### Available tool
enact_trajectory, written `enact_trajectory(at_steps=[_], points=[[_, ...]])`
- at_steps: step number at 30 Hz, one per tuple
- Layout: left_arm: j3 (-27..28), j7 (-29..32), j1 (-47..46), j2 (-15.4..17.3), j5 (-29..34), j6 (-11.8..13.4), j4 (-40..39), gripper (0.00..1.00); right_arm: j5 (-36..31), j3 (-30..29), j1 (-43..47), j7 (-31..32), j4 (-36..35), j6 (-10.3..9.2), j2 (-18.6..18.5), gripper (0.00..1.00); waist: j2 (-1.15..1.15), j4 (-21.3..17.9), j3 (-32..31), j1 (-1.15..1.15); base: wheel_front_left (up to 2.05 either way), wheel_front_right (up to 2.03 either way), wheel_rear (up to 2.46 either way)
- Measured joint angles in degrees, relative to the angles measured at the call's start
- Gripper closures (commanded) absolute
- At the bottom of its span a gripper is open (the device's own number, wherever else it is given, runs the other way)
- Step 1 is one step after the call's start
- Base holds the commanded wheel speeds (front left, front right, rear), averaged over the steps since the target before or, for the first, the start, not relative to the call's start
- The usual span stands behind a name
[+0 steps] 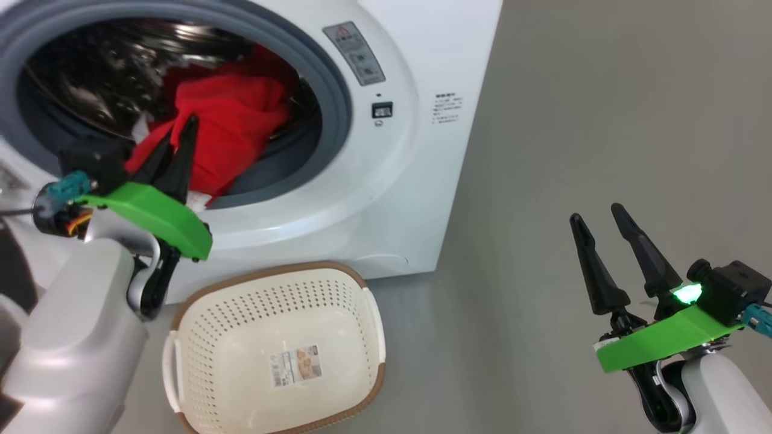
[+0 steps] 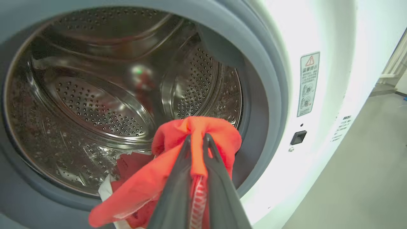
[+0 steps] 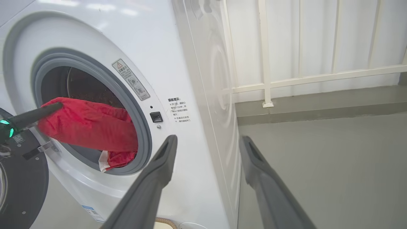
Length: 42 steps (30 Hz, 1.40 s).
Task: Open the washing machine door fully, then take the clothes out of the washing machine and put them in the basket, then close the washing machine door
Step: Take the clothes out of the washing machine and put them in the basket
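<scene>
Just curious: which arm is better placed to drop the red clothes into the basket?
The left. The left gripper is shut on the clothes at the washing machine mouth, near the basket. The right gripper stands open and empty, farther off.

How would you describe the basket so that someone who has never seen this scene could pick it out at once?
Find the white front-loading washing machine with its round opening. On the grey floor in front of it sits the basket. Unlike the solid white machine, it is cream perforated plastic with a brown rim, white side handles and a sticker on its base.
</scene>
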Motion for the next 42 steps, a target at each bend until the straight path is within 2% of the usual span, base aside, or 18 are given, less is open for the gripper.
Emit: enact_trajectory(at_steps=[6, 15, 19, 22, 26, 30, 38, 39, 42], points=[[1.0, 3.5, 6.9, 3.9, -2.0, 3.0, -14.8, 1.00, 0.0, -0.4, 2.0, 0.0, 0.0, 0.00, 0.0, 0.00, 0.00, 1.8, -2.6, 0.00, 0.00, 0.00, 0.00], [3.1, 10.3, 20.1, 12.6, -2.8, 11.8, -42.6, 1.00, 0.0, -0.8, 3.5, 0.0, -0.3, 0.00, 0.0, 0.00, 0.00, 3.6, -3.9, 0.00, 0.00, 0.00, 0.00], [4.4, 11.6, 25.2, 15.1, -2.9, 15.2, -50.9, 1.00, 0.0, -1.0, 3.5, 0.0, -0.6, 0.00, 0.0, 0.00, 0.00, 3.6, -3.5, 0.00, 0.00, 0.00, 0.00], [4.8, 11.5, 28.8, 15.5, -3.5, 16.8, -54.5, 1.00, 0.5, -1.0, 3.5, 0.0, -0.8, 0.00, 0.0, 0.00, 0.00, 3.5, -3.0, 0.00, 0.00, 0.00, 0.00], [3.7, 10.3, 32.9, 15.3, -4.3, 17.2, -53.7, 1.00, 1.2, -0.9, 3.4, 0.0, -0.8, 0.00, 0.0, 0.00, 0.00, 3.3, -2.3, 0.00, 0.00, 0.00, 0.00], [2.1, 7.4, 34.1, 13.2, -4.3, 16.6, -49.1, 1.00, 1.3, -0.8, 3.4, 0.0, -0.8, 0.00, -0.1, 0.00, 0.00, 2.9, -1.5, 0.00, 0.00, 0.00, 0.00], [-1.0, 2.4, 33.1, 9.3, -3.6, 11.0, -32.8, 1.00, 1.4, -0.2, 2.7, 0.0, -0.8, 0.00, -0.6, 0.00, 0.00, 1.8, 0.4, 0.00, 0.00, 0.00, 0.00], [-1.0, 2.4, 33.1, 9.3, -3.6, 11.0, -32.8, 1.00, 1.4, -0.2, 2.7, 0.0, -0.8, 0.00, -0.6, 0.00, 0.00, 1.8, 0.4, 0.00, 0.00, 0.00, 0.00], [-1.5, 0.8, 31.5, 7.5, -3.4, 9.2, -25.6, 1.00, 1.4, 0.2, 2.1, 0.0, -0.7, 0.00, -0.6, 0.00, 0.00, 1.0, 1.2, 0.00, 0.00, 0.00, 0.00]])
